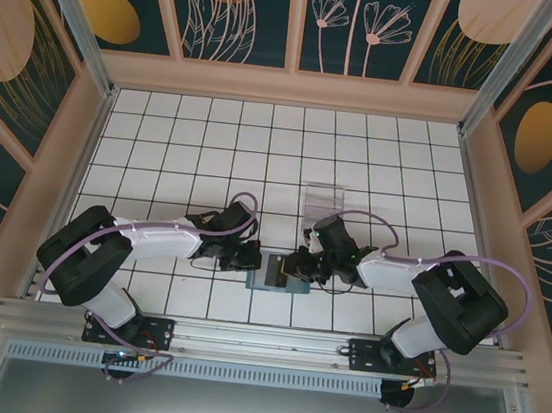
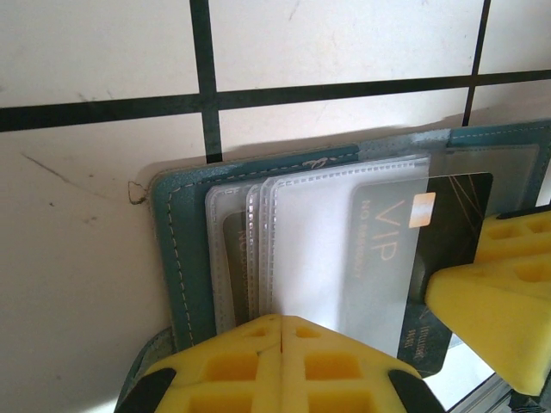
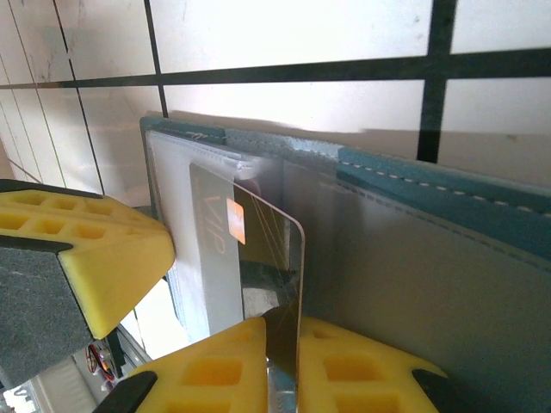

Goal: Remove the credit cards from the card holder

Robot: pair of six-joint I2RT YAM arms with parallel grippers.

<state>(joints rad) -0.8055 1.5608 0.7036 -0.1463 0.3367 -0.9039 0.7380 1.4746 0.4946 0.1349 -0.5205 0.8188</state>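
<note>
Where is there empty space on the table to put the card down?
The table is bare along the back wall and all the way left of the clear tray. It is crowded near the front, where the left gripper and right gripper meet over the card holder.

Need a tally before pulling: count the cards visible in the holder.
2. The dark VIP card sticks out of its clear sleeve, between the right claw's closing fingers; another dark card seems to sit in the leftmost sleeve. More may hide behind the sleeves.
</note>
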